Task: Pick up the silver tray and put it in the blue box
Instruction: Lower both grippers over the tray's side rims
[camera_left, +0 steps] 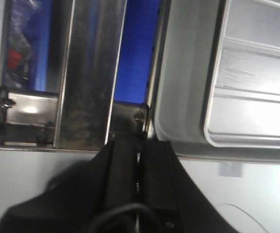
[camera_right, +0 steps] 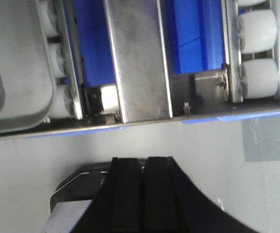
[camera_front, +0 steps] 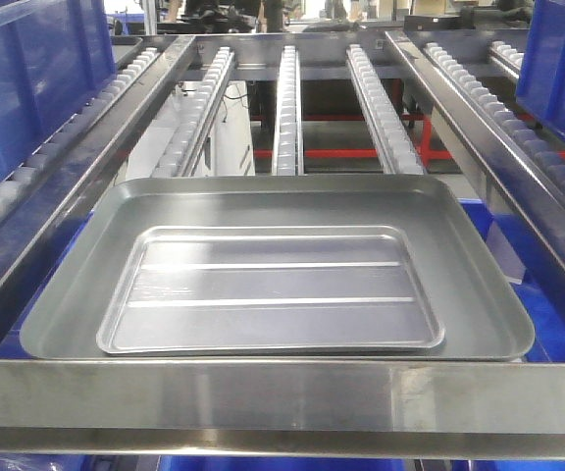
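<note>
The silver tray [camera_front: 271,289] lies flat at the near end of the roller rack [camera_front: 287,108]. A blue box [camera_front: 27,78] sits at the back left, well apart from it. A 2nd box [camera_front: 562,69] is at the back right. L gripper [camera_left: 139,145]: jaws pressed together, nothing in them, just by the silver tray's corner. R gripper [camera_right: 144,162]: jaws clenched too, nothing held, a bit off the rack's edge.
</note>
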You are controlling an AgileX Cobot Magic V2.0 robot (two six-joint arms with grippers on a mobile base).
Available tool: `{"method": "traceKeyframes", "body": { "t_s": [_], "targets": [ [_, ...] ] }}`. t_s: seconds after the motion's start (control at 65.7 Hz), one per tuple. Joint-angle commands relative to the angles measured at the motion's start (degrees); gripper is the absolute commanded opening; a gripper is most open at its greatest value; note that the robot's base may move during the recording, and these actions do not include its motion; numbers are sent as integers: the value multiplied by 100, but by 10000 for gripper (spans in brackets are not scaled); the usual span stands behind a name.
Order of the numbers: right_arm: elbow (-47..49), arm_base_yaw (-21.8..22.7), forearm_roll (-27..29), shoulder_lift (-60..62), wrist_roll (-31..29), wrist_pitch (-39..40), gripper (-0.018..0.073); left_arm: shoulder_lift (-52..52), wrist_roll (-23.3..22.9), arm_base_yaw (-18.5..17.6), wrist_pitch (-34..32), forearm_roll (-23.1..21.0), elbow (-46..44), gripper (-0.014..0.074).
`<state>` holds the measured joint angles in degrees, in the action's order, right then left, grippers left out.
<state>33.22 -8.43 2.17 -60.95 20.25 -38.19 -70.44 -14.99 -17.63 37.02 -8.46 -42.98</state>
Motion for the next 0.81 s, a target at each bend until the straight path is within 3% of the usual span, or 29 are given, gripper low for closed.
{"method": "traceKeyframes", "body": {
  "t_s": [0.0,0.046,0.122,0.304,0.411,0.502,0.624,0.791],
  "targets": [
    [427,-417,-796,-77,1019,153,61,-26,-1414,-516,-71,1272,-423,-6],
    [653,-664,-1229,-229,1372,23,61,-136,-1650,-783,22,1506,-564,-6],
    [1064,-1138,-1649,-601,1778,-221,61,-371,-1667,-1103,101,1430,-832,-6],
    [2207,-1979,-1509,-1713,1832,-377,61,-1067,-1667,-1403,175,1033,-1460,-6],
    [2772,-2056,-1373,-2306,1832,-369,60,-1440,-1678,-1442,163,1044,-1787,-6],
    [3114,-2062,-1360,-2755,1832,-364,60,-1720,-1972,-1442,151,1073,-1952,-6],
    [3333,-2083,-1360,-3109,1832,-328,60,-1998,-2489,-1481,103,1524,-1993,-6],
    [3311,-2152,-1329,-3221,1821,-366,58,-2124,-2595,-1640,125,1816,-1993,-6]
  ]
}}
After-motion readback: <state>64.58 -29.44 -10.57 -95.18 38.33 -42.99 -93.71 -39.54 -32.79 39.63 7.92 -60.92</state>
